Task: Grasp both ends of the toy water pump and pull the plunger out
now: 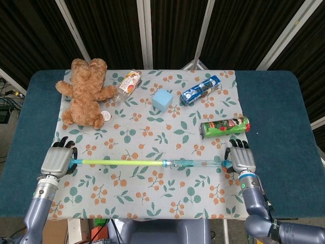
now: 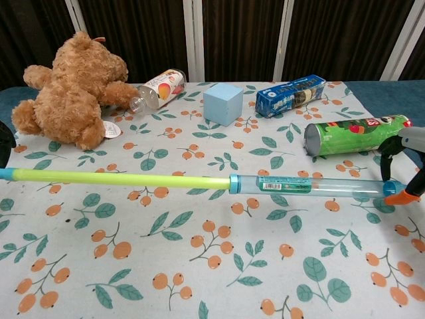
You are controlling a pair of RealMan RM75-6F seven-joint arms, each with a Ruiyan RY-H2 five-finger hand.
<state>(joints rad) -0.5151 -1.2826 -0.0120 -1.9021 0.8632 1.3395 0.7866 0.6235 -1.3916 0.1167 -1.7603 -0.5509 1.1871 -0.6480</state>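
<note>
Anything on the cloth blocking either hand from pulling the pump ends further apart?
Nothing visible does. The left hand and right hand hold opposite ends of the toy water pump, and the cloth outward of each hand is bare. The green chip can lies behind the right hand, off the pull line.

In the chest view the left hand [image 2: 4,143] is almost all cut off at the 9 o'clock edge, so we only get a dark sliver, and the plunger [image 2: 119,177] runs out of frame there with its handle gone. The right hand [image 2: 406,166] is clipped at 3 o'clock too. From the head view, both hands cover the pump's [image 1: 152,163] ends, so we can't see how the fingers wrap underneath. Print on the can [image 1: 225,126], bottle [image 1: 127,84] and blue packet [image 1: 200,90] is too small for us to read.
</note>
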